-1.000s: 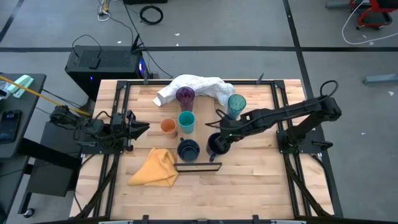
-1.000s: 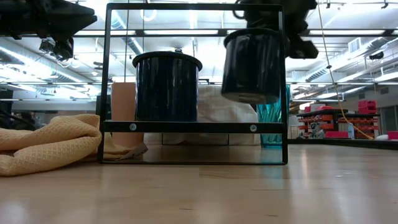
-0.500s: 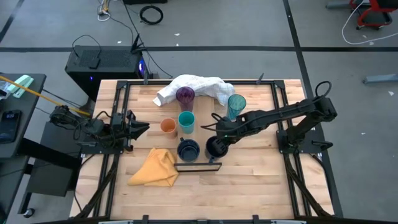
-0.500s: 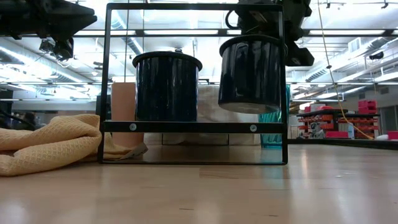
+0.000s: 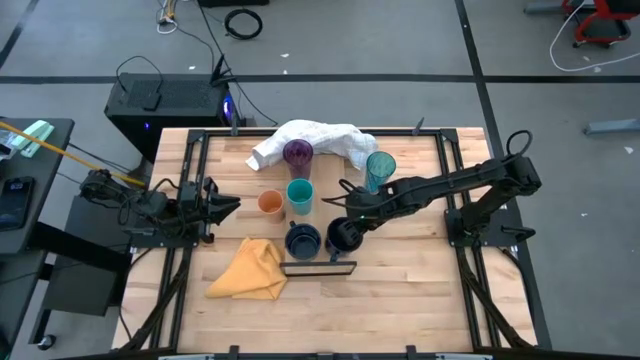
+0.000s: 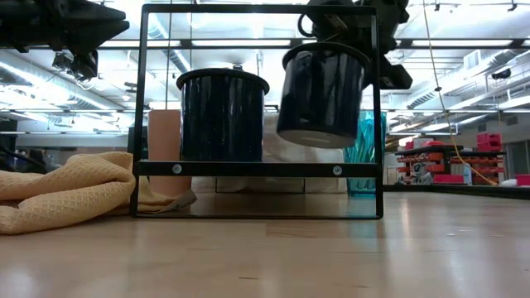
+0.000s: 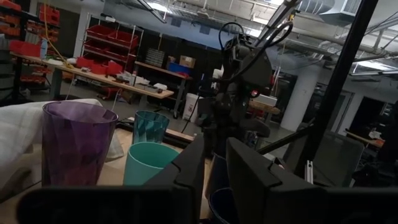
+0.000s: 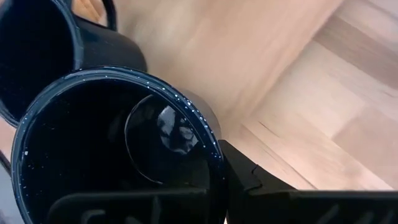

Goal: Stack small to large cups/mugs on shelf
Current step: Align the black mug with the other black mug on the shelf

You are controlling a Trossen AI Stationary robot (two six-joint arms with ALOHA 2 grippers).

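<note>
Right gripper (image 5: 350, 215) w/ navy mug (image 6: 321, 95), mouth up, axis tilted

Both arms are built of dark, nearly black jointed links. The left gripper (image 7: 214, 180) is formed of two flat, matte black fingers. A black cable is looped over the right arm (image 5: 470, 180).

Right gripper (image 5: 347, 228) clamped at table centre, arm reaching in from 3 o'clock; left gripper (image 5: 228, 206) parked at 9 o'clock.
</note>
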